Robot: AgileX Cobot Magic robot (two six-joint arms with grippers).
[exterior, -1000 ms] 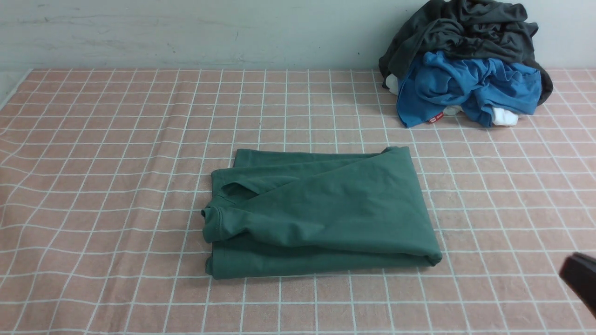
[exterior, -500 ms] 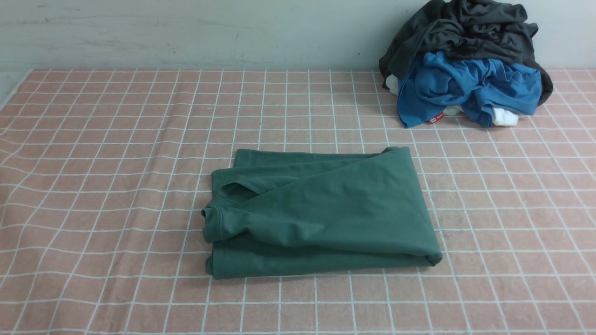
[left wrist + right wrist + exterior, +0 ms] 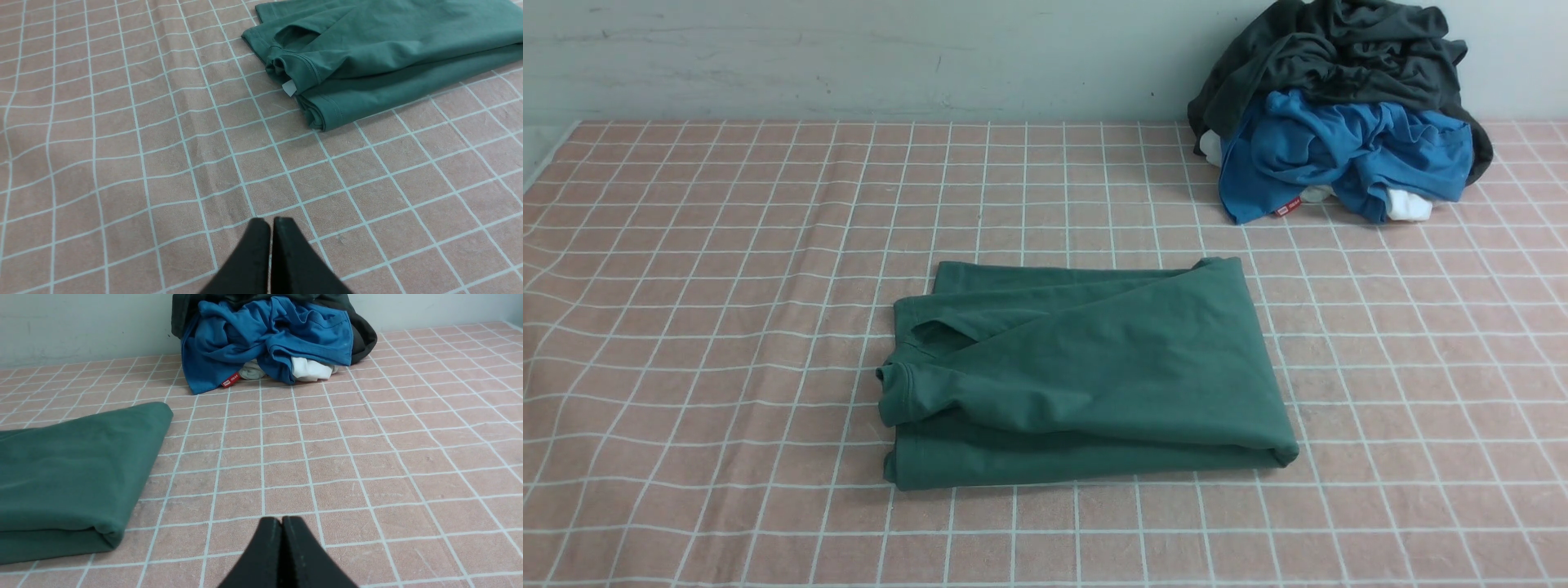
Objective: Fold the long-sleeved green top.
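The left pincer is out of the front view, but its own wrist view shows its two black tips pressed tight together with nothing between them. It hangs over the pink cloth with white squares that covers the counter, well apart from the green top. The green long-sleeved top lies in the middle of the counter, folded into a flat, thick bundle with layers stacked on each other. On its left side a ribbed edge curls up a little, and in the left wrist view a small white tag peeks out there. Its right side is a smooth, rounded fold. At the far right of the counter, against the pale wall, sits a messy pile of clothes. A dark grey garment is on top, a bright blue garment is under it, and a bit of white cloth sticks out at the bottom. The pile is well apart from the green top. The right pincer shows only in its own wrist view, clenched tight on nothing, over the bare cloth to the right of the green top and well short of the pile.
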